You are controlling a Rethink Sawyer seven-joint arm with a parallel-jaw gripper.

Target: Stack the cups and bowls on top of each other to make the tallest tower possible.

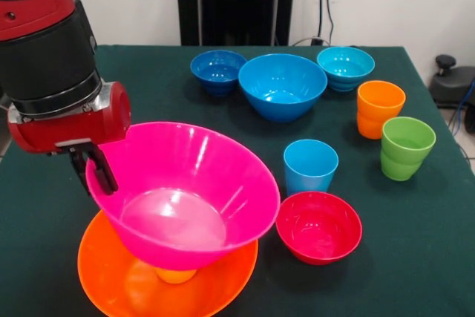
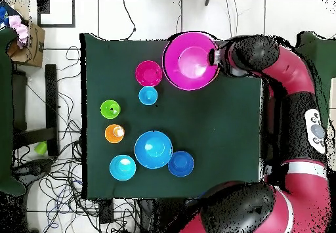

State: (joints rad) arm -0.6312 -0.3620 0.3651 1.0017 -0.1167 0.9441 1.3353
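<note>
My gripper (image 1: 99, 172) is shut on the left rim of the large pink bowl (image 1: 185, 191), with one finger inside the bowl. The pink bowl is slightly tilted over the large orange bowl (image 1: 111, 280). A bit of the yellow cup (image 1: 176, 275) shows under the pink bowl's base; I cannot tell whether they touch. The light-blue cup (image 1: 310, 166) stands upright to the right, with the small red bowl (image 1: 319, 226) in front of it. In the overhead view the gripper (image 2: 215, 56) is at the pink bowl's (image 2: 190, 60) rim, and the orange bowl is hidden beneath.
On the green table (image 1: 148, 87), the orange cup (image 1: 379, 108) and green cup (image 1: 406, 147) stand at the right. The small dark blue bowl (image 1: 217, 70), medium blue bowl (image 1: 282, 85) and small cyan bowl (image 1: 345, 67) line the far side.
</note>
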